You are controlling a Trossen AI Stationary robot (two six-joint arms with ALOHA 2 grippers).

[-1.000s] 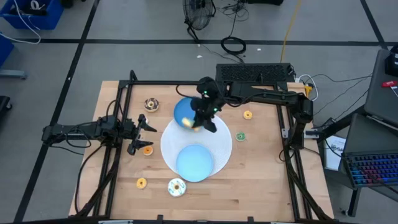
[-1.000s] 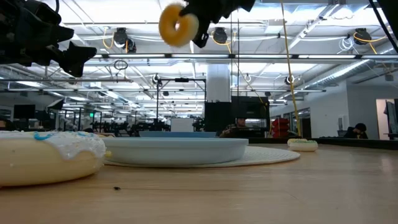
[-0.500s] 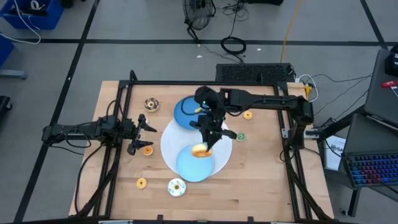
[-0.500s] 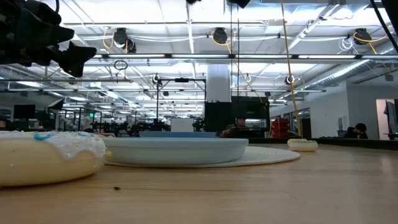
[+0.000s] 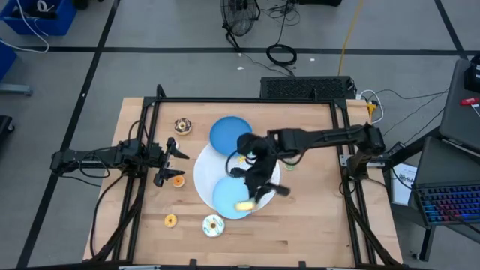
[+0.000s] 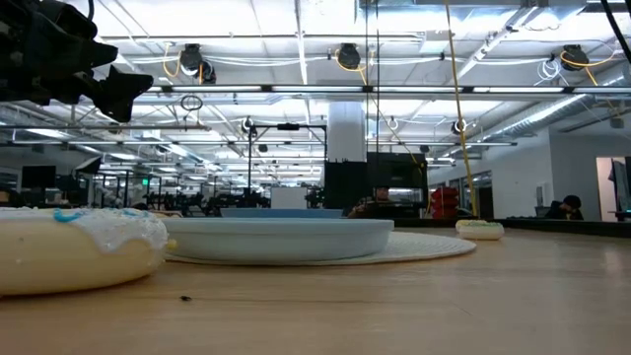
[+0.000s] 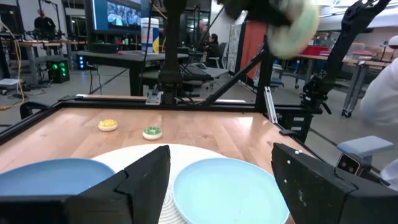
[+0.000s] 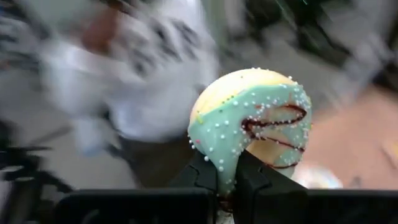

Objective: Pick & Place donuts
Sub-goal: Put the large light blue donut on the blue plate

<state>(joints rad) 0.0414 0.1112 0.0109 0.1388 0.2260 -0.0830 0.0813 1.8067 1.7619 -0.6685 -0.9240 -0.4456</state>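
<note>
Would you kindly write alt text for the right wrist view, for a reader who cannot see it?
A teal-frosted donut with white sprinkles and a dark red squiggle stands on edge, pinched at its lower rim in the shut right gripper. The background behind it is blurred.

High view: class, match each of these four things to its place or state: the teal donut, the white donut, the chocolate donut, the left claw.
Things:
1. teal donut
2. white donut
3. chocolate donut
4. left claw

Places or states:
a. on bare wood by the table's near edge
b. open, at the table's left side
c. gripped in the shut right claw
d. on bare wood toward the far left corner

Pairs: 1-c, 2-a, 3-d, 4-b
</note>
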